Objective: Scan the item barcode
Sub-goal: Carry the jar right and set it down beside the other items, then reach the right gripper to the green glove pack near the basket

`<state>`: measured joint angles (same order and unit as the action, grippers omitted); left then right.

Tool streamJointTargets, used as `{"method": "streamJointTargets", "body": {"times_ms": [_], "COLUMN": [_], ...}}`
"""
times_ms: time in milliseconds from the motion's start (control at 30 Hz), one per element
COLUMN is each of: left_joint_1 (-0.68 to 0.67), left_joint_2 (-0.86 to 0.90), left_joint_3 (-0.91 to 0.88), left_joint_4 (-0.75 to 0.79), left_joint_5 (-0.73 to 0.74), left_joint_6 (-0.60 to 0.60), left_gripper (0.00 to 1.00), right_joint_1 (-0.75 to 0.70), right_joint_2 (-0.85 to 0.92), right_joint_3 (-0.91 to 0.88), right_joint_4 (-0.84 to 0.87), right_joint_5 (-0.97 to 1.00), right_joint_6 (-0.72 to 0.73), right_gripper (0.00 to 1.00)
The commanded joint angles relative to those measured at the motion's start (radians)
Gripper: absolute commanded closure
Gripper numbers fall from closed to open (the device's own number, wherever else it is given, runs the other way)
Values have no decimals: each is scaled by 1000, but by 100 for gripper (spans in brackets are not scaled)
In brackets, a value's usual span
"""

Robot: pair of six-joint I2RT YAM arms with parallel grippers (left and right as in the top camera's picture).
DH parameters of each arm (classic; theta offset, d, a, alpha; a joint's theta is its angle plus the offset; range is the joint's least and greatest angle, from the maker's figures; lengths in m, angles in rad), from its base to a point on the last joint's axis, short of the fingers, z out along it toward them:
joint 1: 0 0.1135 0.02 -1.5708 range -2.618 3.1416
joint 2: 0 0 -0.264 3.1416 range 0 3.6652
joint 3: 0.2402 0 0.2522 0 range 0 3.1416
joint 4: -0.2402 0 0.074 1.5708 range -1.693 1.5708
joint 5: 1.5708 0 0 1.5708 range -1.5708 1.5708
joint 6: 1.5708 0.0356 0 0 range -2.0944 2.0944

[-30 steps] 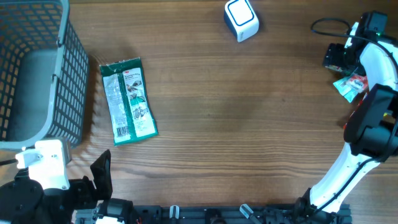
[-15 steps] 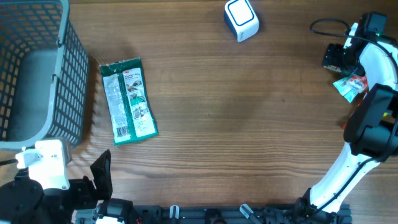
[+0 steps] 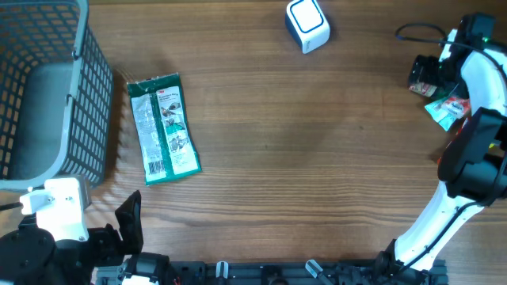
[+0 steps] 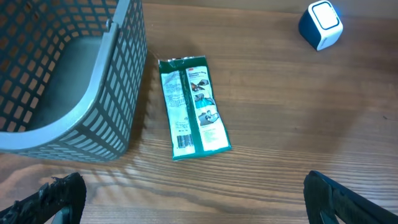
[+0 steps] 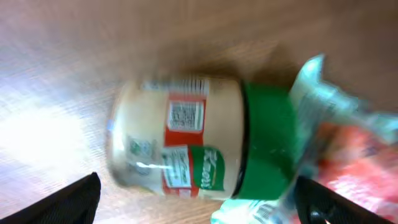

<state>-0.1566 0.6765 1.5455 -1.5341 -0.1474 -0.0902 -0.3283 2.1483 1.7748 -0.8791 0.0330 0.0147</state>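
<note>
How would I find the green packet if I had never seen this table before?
Start at the big grey basket on the left side of the wooden table. Right beside it, on the bare wood, lies the packet. It is long, flat and green and white with a barcode facing up, while the blue and white box sits far off and looks chunky.

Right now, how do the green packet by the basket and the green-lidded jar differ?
The green packet is flat; the jar is a cylinder lying on its side. The packet lies alone by the basket; the jar has a crinkled wrapper at its lid. Both show printed labels.
</note>
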Motion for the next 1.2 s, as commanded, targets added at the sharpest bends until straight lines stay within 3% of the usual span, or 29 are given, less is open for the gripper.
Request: {"method": "streamJointTargets", "body": {"times_ms": [0, 133, 233, 333, 500, 633, 767, 1167], "left_joint_1": [3, 3, 3, 3, 3, 3, 3, 3], "left_joint_2": [-1, -1, -1, -1, -1, -1, -1, -1], "left_joint_3": [1, 1, 1, 1, 1, 1, 1, 1], "left_joint_4": [2, 2, 2, 2, 2, 2, 2, 2], "left_joint_5": [5, 5, 5, 5, 5, 5, 5, 5], "left_joint_6": [12, 12, 12, 12, 12, 12, 12, 12], "left_gripper": [0, 0, 0, 0, 0, 0, 0, 0], "right_joint_1": [5, 39, 114, 237, 535, 702, 787, 864], "right_joint_2": [-154, -335, -431, -451, -435, -367, -224, 181], "right_joint_3": [123, 158, 158, 158, 132, 130, 130, 130], "right_joint_4": [-43, -76, -98, -134, -131, -125, -121, 97], "right_joint_5": [-8, -108, -380, -490, -474, -507, -670, -1024], "right_joint_6": [13, 10, -47, -92, -171, -227, -308, -463], "right_gripper": [0, 0, 0, 0, 0, 0, 0, 0]}}
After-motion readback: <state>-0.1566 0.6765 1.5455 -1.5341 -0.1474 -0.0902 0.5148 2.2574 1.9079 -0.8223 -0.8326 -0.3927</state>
